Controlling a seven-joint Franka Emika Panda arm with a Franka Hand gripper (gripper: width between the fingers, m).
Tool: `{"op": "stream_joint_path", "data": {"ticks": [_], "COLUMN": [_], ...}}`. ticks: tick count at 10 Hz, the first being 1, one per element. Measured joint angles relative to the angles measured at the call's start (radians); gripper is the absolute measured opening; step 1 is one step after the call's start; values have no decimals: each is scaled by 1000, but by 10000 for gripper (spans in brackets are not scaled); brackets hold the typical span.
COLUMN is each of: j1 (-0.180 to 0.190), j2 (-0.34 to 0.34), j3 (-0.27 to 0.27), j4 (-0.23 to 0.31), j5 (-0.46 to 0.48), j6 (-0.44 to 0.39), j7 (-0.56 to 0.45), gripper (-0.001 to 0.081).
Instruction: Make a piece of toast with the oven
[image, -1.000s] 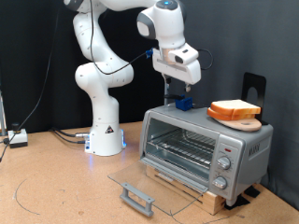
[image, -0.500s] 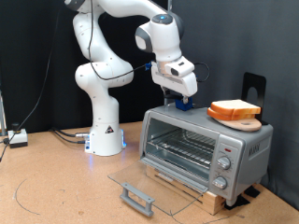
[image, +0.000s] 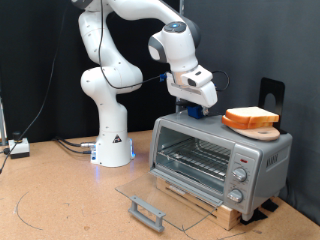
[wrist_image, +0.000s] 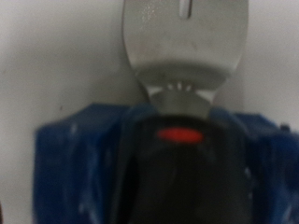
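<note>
Oven (image: 215, 158) door (image: 152, 197) open, lying flat at the exterior view's bottom; wire rack (image: 195, 155) bare. Two knobs (image: 239, 178) on the front panel. Toast (image: 250, 115) sits on a wooden board (image: 256, 129) on the oven top, toward the exterior view's right. Gripper (image: 194, 112) low over the oven top, left of the toast, apparently at a blue object (wrist_image: 65, 168). Wrist view blurred; jaws open. White arm base (image: 112, 145) behind.

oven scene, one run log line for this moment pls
gripper: low over oven top, beside toast | toast: on oven top | oven door: open
</note>
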Motion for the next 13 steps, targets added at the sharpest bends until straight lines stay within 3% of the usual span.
{"op": "stream_joint_path", "data": {"ticks": [8, 9, 10, 11, 12, 13], "j1": [25, 25, 25, 25, 25, 25], "j2": [18, 20, 23, 26, 29, 31], "j3": [11, 11, 11, 11, 11, 11], "j4": [4, 4, 4, 4, 4, 4], "j5": [25, 25, 25, 25, 25, 25], "j6": [25, 24, 24, 24, 22, 22], "j7": [-8, -8, -8, -8, -8, -8], "gripper": [809, 682, 682, 546, 546, 395]}}
